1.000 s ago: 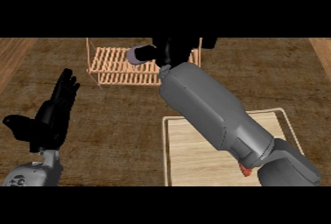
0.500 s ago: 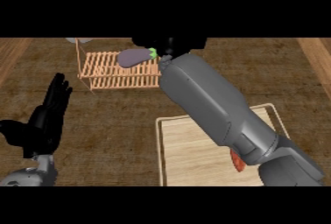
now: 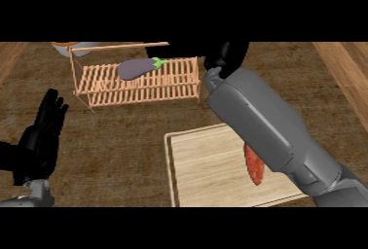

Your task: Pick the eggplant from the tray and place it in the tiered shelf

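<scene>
Wooden counter (image 3: pixel 115 146): eggplant (image 3: pixel 137 68) lies on tiered shelf (image 3: pixel 155 85).

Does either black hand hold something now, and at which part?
Nothing is held. The purple eggplant lies on the wooden slatted shelf, apart from the right hand; the left hand rests open.

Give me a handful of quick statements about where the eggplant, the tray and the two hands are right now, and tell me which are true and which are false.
1. The eggplant lies on the tiered shelf. True.
2. The right hand is curled round the eggplant. False: it is beside the shelf, apart from the eggplant.
3. The left hand is open at the view's left. True.
4. The tray holds nothing. False: a red item lies on it.
</scene>
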You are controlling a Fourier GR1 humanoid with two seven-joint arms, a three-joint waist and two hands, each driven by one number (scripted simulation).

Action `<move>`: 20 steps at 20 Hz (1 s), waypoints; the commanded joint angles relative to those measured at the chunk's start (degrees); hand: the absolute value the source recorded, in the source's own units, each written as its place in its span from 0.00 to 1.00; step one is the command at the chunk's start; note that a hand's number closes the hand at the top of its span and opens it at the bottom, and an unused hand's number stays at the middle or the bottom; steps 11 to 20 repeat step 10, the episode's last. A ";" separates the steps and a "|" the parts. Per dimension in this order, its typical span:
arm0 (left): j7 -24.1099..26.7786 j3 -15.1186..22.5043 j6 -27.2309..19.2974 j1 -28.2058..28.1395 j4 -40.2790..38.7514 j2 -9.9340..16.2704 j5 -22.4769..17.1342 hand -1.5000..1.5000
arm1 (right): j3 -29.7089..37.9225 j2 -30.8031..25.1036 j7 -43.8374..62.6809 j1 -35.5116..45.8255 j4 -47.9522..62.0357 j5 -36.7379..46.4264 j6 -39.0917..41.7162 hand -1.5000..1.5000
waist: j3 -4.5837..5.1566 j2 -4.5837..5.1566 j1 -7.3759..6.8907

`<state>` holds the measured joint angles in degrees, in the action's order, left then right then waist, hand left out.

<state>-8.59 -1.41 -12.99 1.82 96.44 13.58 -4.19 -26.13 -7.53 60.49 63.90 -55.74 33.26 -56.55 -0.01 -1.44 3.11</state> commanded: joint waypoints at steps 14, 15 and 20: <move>0.24 -0.08 0.03 -0.63 0.09 -0.58 1.14 0.50 | -0.06 -15.79 10.67 -28.90 -48.47 6.52 10.53 0.00 | 0.02 0.59 -0.38; 0.24 -0.08 0.03 -0.63 0.09 -0.58 1.14 0.50 | -0.06 -15.79 10.67 -28.90 -48.47 6.52 10.53 0.00 | 0.02 0.59 -0.38; 0.24 -0.08 0.03 -0.63 0.09 -0.58 1.14 0.50 | -0.06 -15.79 10.67 -28.90 -48.47 6.52 10.53 0.00 | 0.02 0.59 -0.38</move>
